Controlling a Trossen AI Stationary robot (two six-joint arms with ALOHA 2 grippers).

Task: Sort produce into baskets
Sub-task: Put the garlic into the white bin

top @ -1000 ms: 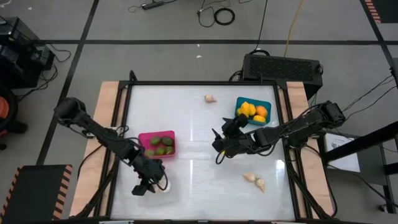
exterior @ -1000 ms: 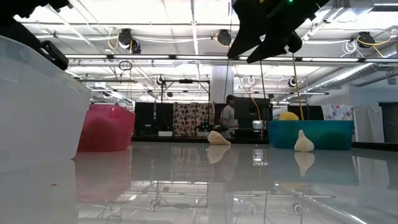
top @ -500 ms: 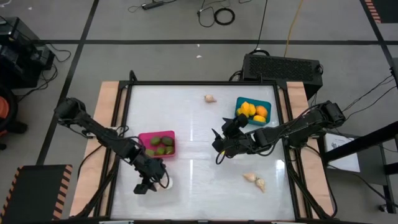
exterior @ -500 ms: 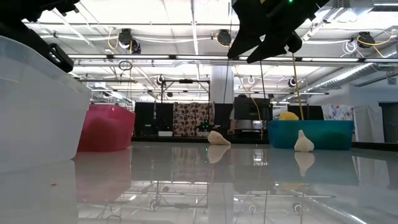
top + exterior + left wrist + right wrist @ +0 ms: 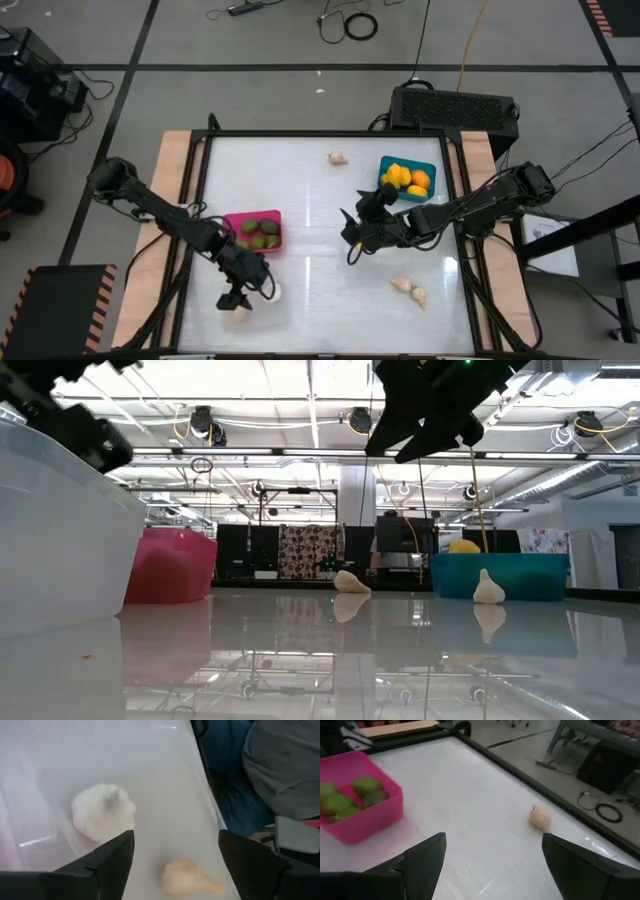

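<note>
My left gripper point(image 5: 236, 301) point(image 5: 175, 840) is open and empty above the clear bin point(image 5: 60, 530) at the table's near left. A white garlic bulb point(image 5: 102, 817) and a beige one point(image 5: 187, 877) lie below it. My right gripper point(image 5: 350, 240) point(image 5: 493, 840) hangs open and empty above the table's middle. The pink bin point(image 5: 253, 231) holds green fruits point(image 5: 350, 795). The teal bin point(image 5: 407, 179) holds yellow-orange fruits point(image 5: 408, 180). One garlic bulb point(image 5: 338, 158) lies on the table at the far middle. Two more point(image 5: 409, 290) lie near right.
A black rail point(image 5: 330, 133) frames the white table top. Open table lies between the pink bin and the two near-right bulbs. A black box point(image 5: 455, 108) sits behind the far edge. In the low view both grippers hang well above the table surface point(image 5: 330, 650).
My left gripper has opened wider over the clear bin. My right arm has kept still.
</note>
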